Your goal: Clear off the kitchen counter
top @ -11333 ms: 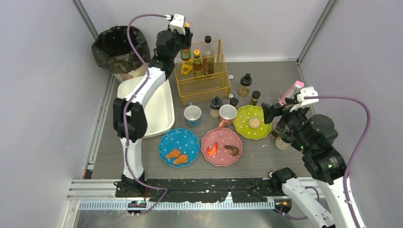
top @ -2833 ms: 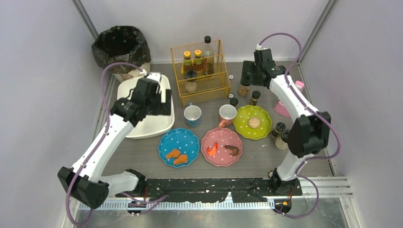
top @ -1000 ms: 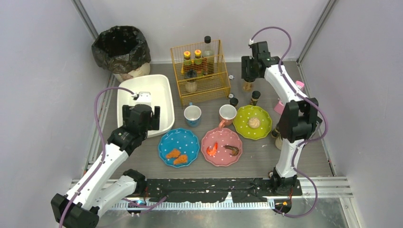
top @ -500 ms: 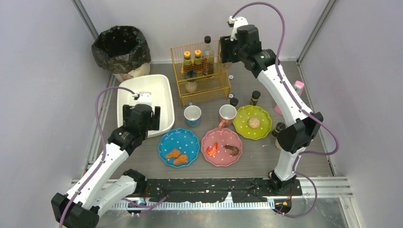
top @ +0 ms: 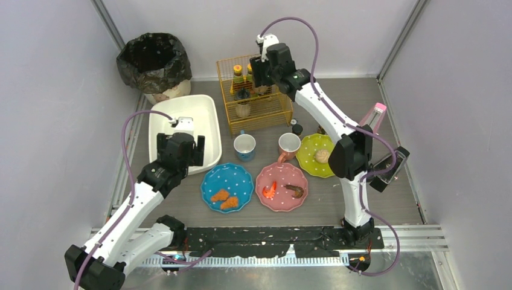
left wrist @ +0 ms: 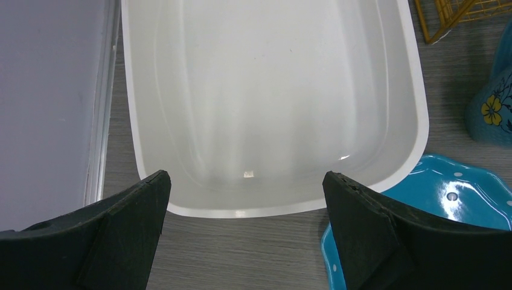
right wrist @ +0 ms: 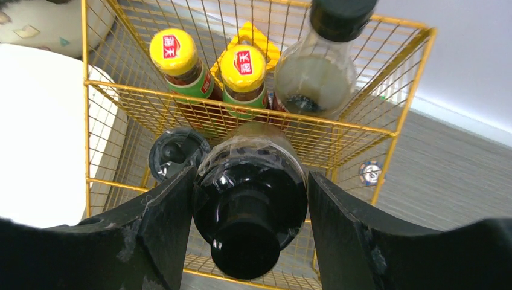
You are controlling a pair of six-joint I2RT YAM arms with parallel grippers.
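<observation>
— Kitchen counter [top: 362, 96]: what does it carry, and which step is in hand?

— A wire basket [top: 265, 109] stands at the middle of the far edge and a white tub [left wrist: 259, 211] lies toward the left edge. A blue plate [top: 226, 176], a pink plate [top: 281, 175] and a green plate [top: 308, 158] lie between these and the near edge. The right gripper [right wrist: 250, 208] holds a spice jar [right wrist: 252, 160] above the basket. The step is judged to be stowing that jar.

— How do the jaws stand?

— The right jaws are part-open and clamped on the jar's body, with the black cap end nearest the wrist camera. The left gripper [left wrist: 244, 193] is spread to its widest and holds nothing.

— How is the stowing done well?

— The jar should go down into the free front space of the basket. A black-lidded jar [right wrist: 175, 154] occupies the front left. Two yellow-capped bottles [right wrist: 173, 51] and a clear bottle [right wrist: 314, 72] stand along the back. The jar should pass clear of the top wire and of these neighbours. Its base should reach the basket floor before release, because a drop from height would likely tip it.

— How are the arms posed?

— The right arm reaches from the near right corner diagonally to the far edge, with its wrist pitched down over the basket. The left arm is folded low, elbow beyond the near edge, with its wrist above the tub's near rim and facing down into it.
</observation>
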